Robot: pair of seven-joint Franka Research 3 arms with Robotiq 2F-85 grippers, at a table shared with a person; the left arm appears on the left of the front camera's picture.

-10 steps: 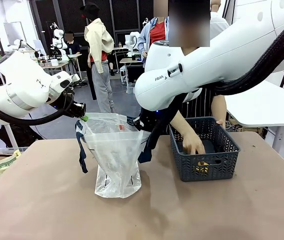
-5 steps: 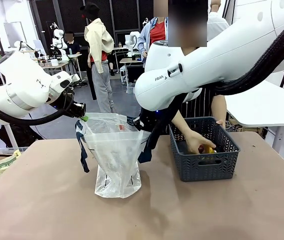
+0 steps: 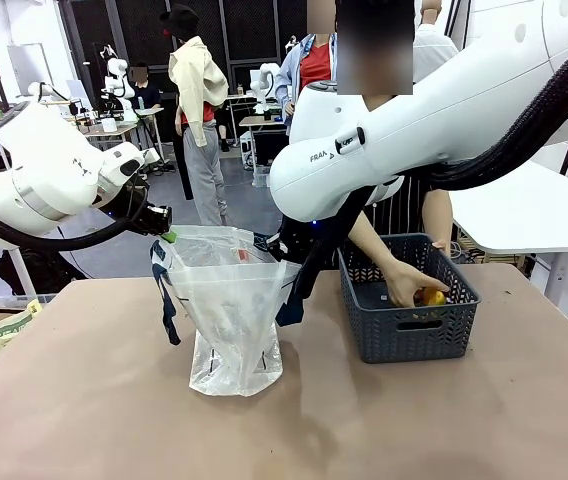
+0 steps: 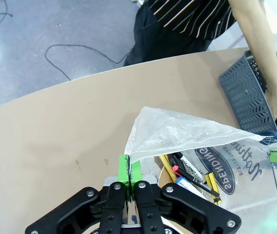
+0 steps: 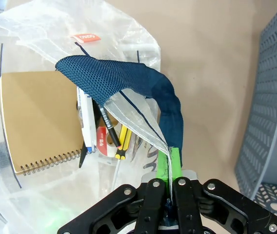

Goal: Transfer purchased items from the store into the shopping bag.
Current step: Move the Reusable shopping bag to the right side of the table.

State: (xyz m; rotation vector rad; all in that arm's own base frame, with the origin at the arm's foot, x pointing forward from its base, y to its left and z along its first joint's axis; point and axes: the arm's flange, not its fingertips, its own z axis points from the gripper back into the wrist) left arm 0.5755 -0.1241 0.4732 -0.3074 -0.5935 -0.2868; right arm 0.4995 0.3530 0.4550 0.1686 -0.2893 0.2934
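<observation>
At the bag's nine o'clock edge the left gripper (image 4: 129, 168) is clamped tight on the thin rim of the shopping bag (image 3: 229, 310). At its three o'clock edge the right gripper (image 5: 170, 163) is pinched on the rim just below a navy strap (image 5: 128, 83), so the mouth is stretched wide between them. The film looks slick and flimsy. As I judge it, either pinch could slip or tear the rim if an arm pulls outward, and the mouth would then sag shut just as something is dropped in. A hard drop against one wall could also topple the bag, which stands on a narrow base on the table (image 3: 84, 400). Inside it lie a tan spiral notebook (image 5: 36, 122) and several pens (image 5: 107, 127). At three o'clock of the bag sits the basket (image 3: 409, 340). The person's hand (image 3: 404, 288) reaches into it and closes around a yellow item (image 3: 431, 297) near its three o'clock wall. What else the basket holds I cannot tell.
</observation>
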